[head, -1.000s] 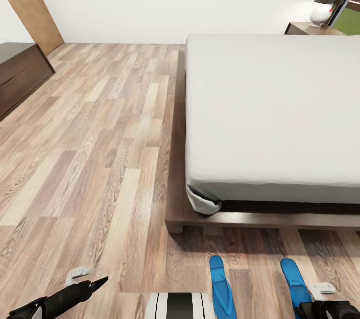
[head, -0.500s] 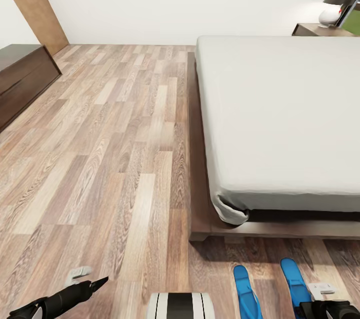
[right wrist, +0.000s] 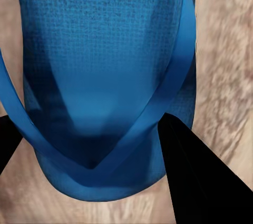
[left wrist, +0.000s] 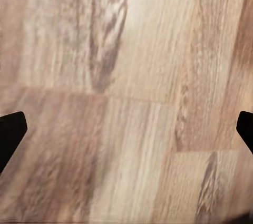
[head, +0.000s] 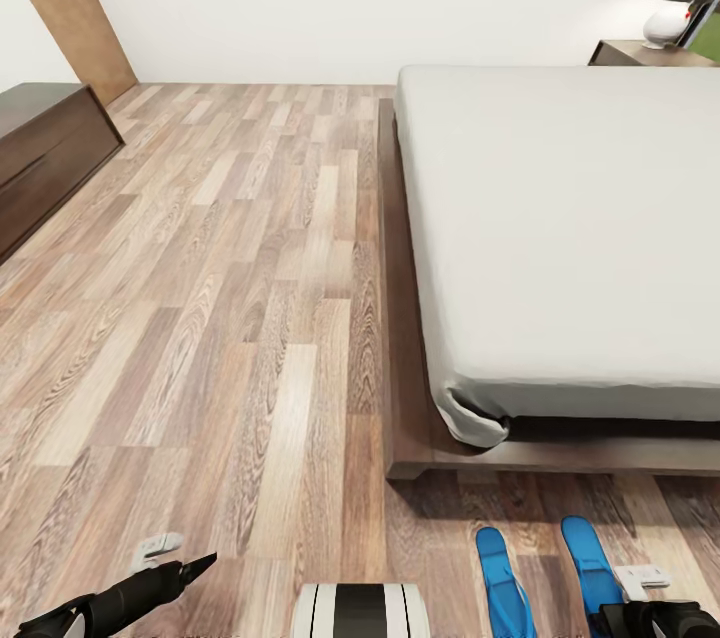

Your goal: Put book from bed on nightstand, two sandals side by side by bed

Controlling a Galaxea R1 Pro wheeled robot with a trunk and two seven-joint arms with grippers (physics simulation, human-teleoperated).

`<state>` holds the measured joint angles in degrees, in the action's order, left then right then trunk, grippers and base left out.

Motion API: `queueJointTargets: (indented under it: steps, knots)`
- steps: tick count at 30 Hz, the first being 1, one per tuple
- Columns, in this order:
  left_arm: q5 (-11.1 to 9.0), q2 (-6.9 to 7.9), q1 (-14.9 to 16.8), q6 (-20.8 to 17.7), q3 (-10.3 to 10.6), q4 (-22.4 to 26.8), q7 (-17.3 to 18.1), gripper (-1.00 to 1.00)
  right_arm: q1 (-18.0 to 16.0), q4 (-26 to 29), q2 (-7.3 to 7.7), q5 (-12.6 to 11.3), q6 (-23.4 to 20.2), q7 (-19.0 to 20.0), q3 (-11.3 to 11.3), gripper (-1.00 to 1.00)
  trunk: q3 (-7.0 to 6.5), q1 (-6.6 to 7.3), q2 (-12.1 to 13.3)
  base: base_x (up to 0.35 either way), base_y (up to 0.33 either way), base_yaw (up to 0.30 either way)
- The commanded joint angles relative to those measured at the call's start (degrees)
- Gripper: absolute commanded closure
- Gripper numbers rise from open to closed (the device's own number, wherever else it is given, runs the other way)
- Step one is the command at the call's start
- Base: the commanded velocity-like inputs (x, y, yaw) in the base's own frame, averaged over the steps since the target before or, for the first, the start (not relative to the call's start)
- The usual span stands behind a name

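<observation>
Wood-plank floor [head: 250,318] is stretching beside the bed [head: 560,218]. Two sandals [head: 503,586] are lying side by side; the right gripper [right wrist: 89,145] is holding one. Left gripper [left wrist: 126,129] is hanging open over bare planks.

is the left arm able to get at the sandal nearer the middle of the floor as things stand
Probably not without moving. The left gripper hangs open over bare floor, and the robot's own base sits between it and the nearer sandal. The right gripper is much closer.

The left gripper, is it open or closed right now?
Open: the left gripper has its fingertips far apart, with bare floor between them.
</observation>
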<state>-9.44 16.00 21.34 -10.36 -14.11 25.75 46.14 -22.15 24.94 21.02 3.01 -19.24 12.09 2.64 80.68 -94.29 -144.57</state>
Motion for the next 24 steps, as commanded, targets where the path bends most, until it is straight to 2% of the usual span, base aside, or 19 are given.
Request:
queueJointTargets:
  steps: [1,18,20,21,24]
  knots:
    - [-0.4,-0.01,0.0,-0.6,-0.1,0.0,0.2,-1.0,0.0,0.1,-0.02,0.2,-0.4,0.1,0.3,1.0,0.26,-0.01,0.0,0.0,0.0,0.0]
    - [-0.4,-0.01,0.0,-0.7,-0.1,0.0,0.3,-1.0,0.0,0.2,-0.17,0.2,-0.3,0.1,0.3,1.0,4.03,-0.45,-0.3,0.0,0.0,0.0]
    - [-0.4,-0.01,0.0,-0.7,-0.1,0.0,0.3,-1.0,0.0,0.4,-1.28,0.2,1.9,0.1,0.2,1.0,4.47,-0.5,-0.3,0.0,0.0,0.0]
    - [-0.4,-0.01,0.0,-0.7,-0.1,0.0,0.3,-1.0,0.0,1.0,-2.43,0.2,4.4,0.1,0.3,1.0,4.7,-0.53,-0.3,0.0,0.0,0.0]
    - [-0.4,-0.01,0.0,-0.7,-0.1,0.0,0.3,-1.0,0.0,2.6,-3.71,0.2,7.0,0.1,0.3,1.0,4.92,-0.55,-0.3,0.0,0.0,0.0]
